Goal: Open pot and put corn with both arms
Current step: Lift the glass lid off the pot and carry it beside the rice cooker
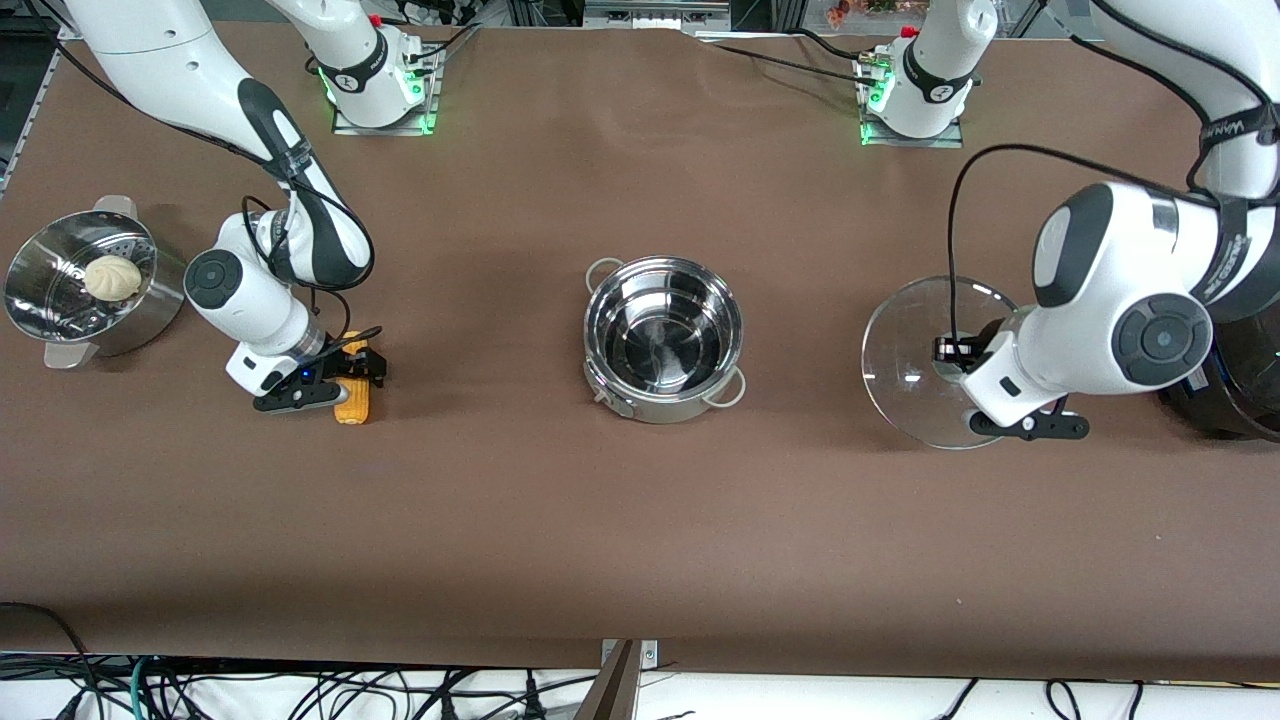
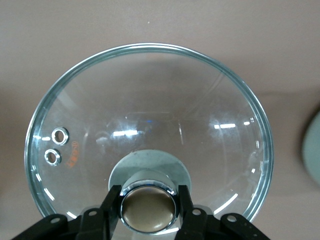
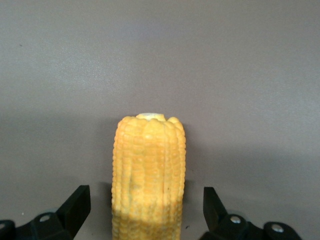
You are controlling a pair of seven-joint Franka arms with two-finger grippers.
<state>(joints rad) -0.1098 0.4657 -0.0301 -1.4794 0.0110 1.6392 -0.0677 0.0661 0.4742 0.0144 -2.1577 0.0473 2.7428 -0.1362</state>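
The pot point(image 1: 664, 340) stands open and empty at the table's middle. Its clear glass lid point(image 1: 915, 365) is off the pot, high over the table toward the left arm's end. My left gripper point(image 1: 950, 352) is shut on the lid's tan knob point(image 2: 149, 206), with one finger point(image 2: 114, 200) on each side of it; the lid's glass point(image 2: 150, 110) fills the left wrist view. The corn point(image 1: 353, 400) lies on the table toward the right arm's end. My right gripper point(image 1: 355, 375) is low over it, open, its fingers point(image 3: 79, 200) astride the cob point(image 3: 149, 170) with gaps on both sides.
A perforated steel steamer point(image 1: 60, 320) with a white bun point(image 1: 112, 277) stands at the right arm's end of the table. A large black cooker point(image 1: 1225, 395) stands at the left arm's end, close beside the left arm's wrist and the lid.
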